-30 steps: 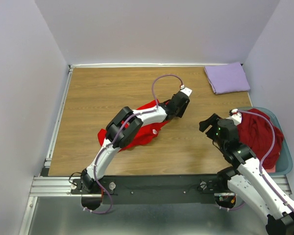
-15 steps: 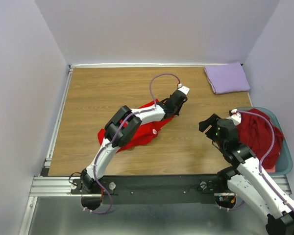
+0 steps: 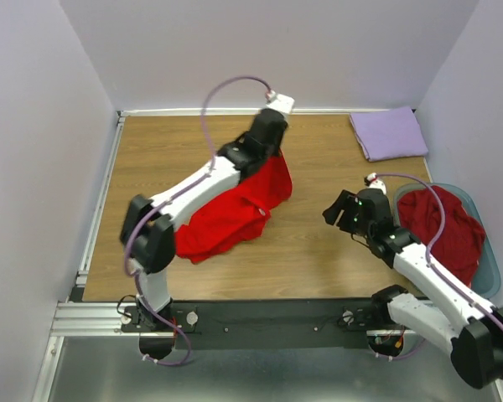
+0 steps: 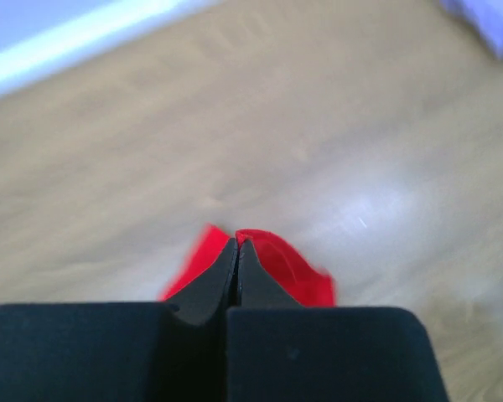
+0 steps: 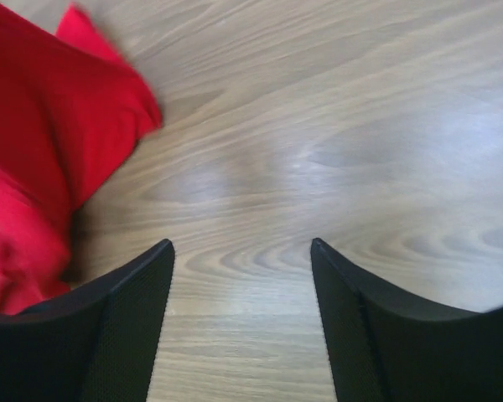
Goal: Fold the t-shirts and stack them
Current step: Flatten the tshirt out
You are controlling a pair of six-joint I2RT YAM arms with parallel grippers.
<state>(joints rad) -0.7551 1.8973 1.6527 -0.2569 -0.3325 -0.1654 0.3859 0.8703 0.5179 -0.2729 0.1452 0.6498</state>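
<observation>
Wood tabletop (image 3: 168, 151) inside pale walls (image 3: 277, 50); left gripper (image 4: 237, 251) pinching the bright red t-shirt (image 3: 235, 209), one edge held up; right gripper (image 5: 239, 251) spread wide over wood beside it

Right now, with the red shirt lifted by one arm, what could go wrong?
The left gripper is shut on only a thin edge of the red shirt, so the cloth may slip free. The rest lies bunched on the table, so pulling could spread it crooked. The right gripper, open and empty, hovers near the hanging cloth and might catch two layers.
</observation>
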